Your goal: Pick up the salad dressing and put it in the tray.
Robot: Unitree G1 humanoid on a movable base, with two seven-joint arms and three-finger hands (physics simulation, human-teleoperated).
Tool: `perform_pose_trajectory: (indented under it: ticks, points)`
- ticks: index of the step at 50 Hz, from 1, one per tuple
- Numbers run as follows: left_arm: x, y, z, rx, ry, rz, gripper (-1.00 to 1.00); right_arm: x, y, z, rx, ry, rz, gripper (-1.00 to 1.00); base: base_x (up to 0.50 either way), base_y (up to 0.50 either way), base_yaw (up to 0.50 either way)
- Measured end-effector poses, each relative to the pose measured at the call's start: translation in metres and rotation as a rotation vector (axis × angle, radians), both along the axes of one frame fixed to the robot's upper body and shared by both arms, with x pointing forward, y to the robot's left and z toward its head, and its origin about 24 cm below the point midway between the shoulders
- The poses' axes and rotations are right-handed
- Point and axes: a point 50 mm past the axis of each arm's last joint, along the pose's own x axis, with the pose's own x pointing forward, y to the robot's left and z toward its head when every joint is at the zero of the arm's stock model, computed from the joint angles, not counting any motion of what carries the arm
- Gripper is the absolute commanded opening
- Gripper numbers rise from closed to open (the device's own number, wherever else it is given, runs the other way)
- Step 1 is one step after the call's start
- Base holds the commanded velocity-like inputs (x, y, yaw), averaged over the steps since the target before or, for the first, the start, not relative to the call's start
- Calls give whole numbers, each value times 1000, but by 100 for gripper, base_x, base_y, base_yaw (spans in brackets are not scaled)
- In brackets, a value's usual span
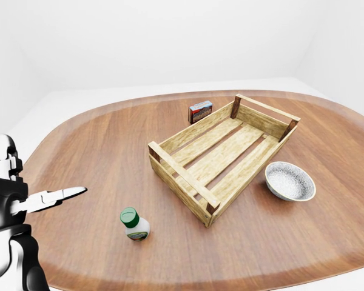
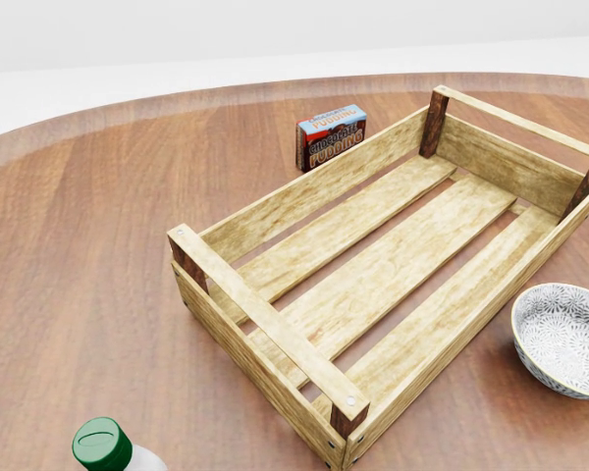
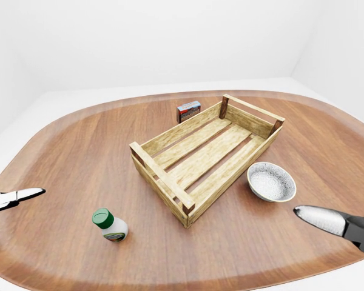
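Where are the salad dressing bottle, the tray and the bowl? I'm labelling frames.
salad dressing bottle (image 3: 110,225), right-eye view, on its white body below the cap.
tray (image 1: 183,176), left-eye view, on its near end rail.
bowl (image 1: 289,181), left-eye view, on its inside.

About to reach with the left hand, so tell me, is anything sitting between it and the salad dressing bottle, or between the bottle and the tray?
Nothing visible. Bare table lies between the left hand and the salad dressing, and between the bottle and the tray. Only the tray's own near wall must be cleared.
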Motion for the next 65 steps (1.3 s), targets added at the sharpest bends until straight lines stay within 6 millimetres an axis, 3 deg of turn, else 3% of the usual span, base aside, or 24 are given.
perform_pose_trajectory:
  ticks: [23, 27, 33, 40, 49, 56, 65]
  points:
    - [-4, -2, 4, -7, -29, -24, 100, -1, -1, 4, 14, -63, 1, 100, 1, 8, 0]
    - [-4, -3, 4, -7, -28, -35, 100, 9, 8, 14, 21, -141, 70, 100, 0, 0, 0]
    - [-3, -5, 2, -4, -20, -46, 100, 46, 27, 27, 21, -233, 193, 100, 0, 0, 0]
    - [-2, -3, 1, -4, -11, -37, 100, 103, 62, 43, -93, -218, 265, 100, 0, 0, 0]
    - [-1, -2, 0, -4, -4, -33, 100, 158, 126, 68, -284, -145, 369, 100, 0, 0, 0]
    - [-1, -2, 0, -4, -2, -31, 100, 183, 181, 76, -399, -59, 470, 100, 0, 0, 0]
    - [-1, -3, -1, -3, 2, -34, 100, 197, 239, 69, -490, 52, 598, 100, 0, 0, 0]
